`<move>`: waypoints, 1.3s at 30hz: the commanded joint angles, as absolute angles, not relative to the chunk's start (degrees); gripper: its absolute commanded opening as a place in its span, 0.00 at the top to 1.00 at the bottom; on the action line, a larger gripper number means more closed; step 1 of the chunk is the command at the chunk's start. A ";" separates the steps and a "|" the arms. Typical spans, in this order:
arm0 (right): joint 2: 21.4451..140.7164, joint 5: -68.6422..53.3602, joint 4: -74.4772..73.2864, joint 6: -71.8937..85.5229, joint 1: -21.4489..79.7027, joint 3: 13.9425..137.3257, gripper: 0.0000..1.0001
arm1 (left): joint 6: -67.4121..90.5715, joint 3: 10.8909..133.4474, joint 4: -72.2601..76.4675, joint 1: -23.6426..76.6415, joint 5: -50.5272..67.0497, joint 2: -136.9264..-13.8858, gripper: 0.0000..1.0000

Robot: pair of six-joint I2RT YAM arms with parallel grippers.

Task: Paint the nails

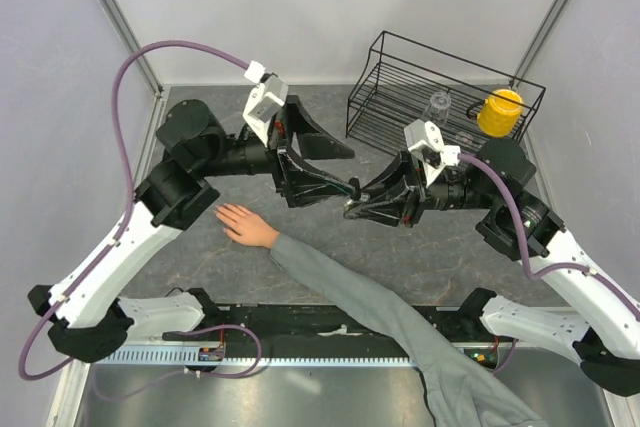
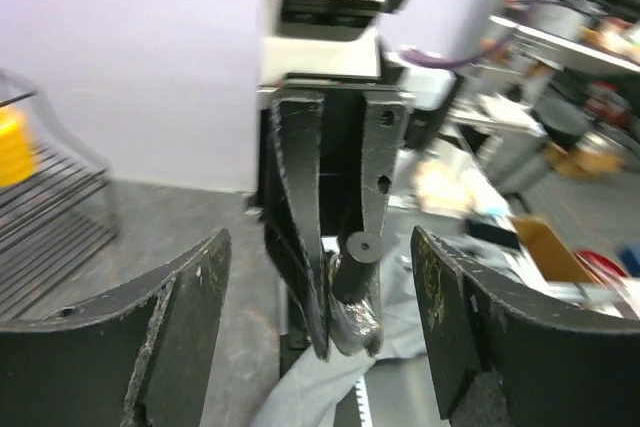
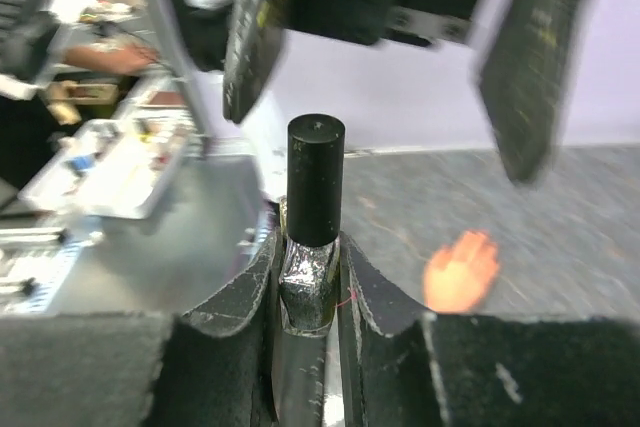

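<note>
A bare hand with a grey sleeve lies flat on the table; its nails are too small to make out. It shows blurred in the right wrist view as the hand. My right gripper is shut on a small silvery bottle with a tall black cap. My left gripper is open, its fingers standing on either side of that cap without touching it. Both grippers, the left and the right, meet above the table to the right of the hand.
A black wire basket stands at the back right with a yellow container and a clear glass in it. Pale walls close in the table at the back and both sides. The sleeved arm crosses the near edge between the arm bases.
</note>
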State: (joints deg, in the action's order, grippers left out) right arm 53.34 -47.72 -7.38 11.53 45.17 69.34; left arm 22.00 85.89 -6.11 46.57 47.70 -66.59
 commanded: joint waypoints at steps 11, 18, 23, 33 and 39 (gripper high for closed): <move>57.48 -30.32 -20.30 2.28 45.26 75.50 1.00 | 15.21 89.65 -24.43 46.93 25.49 -64.42 0.48; 57.92 -29.36 -20.65 1.85 45.26 74.97 1.00 | 12.83 91.14 -28.30 47.90 23.03 -66.71 0.48; 58.45 -29.09 -20.48 1.58 45.18 75.23 1.00 | 11.52 92.11 -29.27 48.60 25.31 -68.29 0.66; 57.05 -1.09 -22.76 6.58 45.26 66.74 0.02 | 6.60 86.00 -23.93 48.69 4.17 -69.88 0.98; 50.38 18.89 -26.45 16.24 45.26 53.90 0.02 | 0.36 70.33 2.09 48.25 -17.56 -73.64 0.98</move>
State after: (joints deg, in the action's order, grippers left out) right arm 54.83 2.04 -22.87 8.21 45.25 60.12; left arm 7.31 76.73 -14.70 48.62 0.08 -69.82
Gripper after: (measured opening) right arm 0.982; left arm 0.081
